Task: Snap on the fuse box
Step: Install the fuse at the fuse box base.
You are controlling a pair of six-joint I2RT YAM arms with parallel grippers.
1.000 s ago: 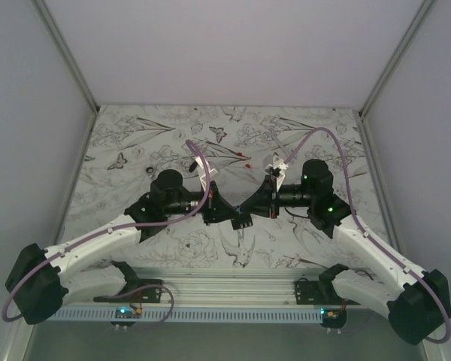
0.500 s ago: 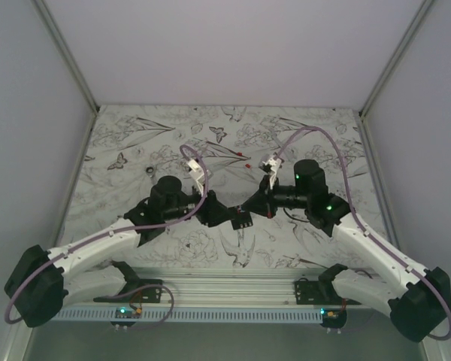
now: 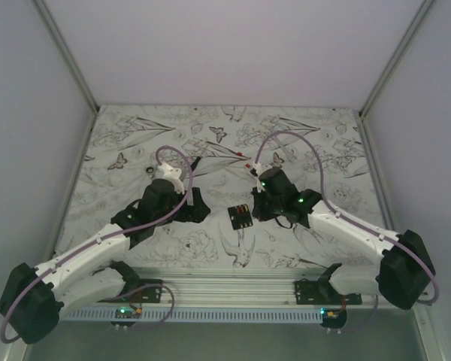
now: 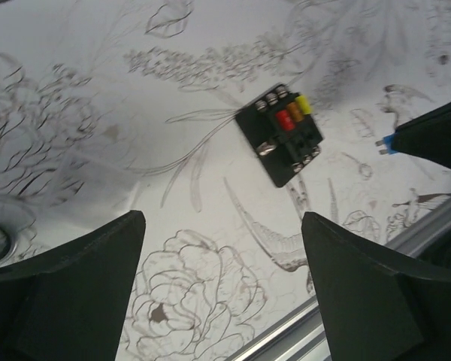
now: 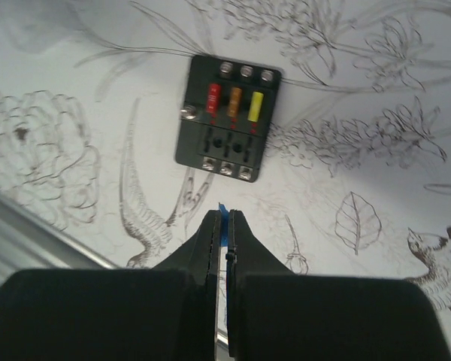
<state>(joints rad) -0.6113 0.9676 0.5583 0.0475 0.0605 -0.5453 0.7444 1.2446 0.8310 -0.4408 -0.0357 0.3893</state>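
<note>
Fuse box flat on worktop: right jaws, nearer and pointing at it, pinch a blue sliver; left jaws farther off, open, empty.

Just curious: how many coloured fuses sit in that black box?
3, side by side in one row of the fuse box: red fuse, orange fuse, yellow fuse. The other row looks empty.
</note>
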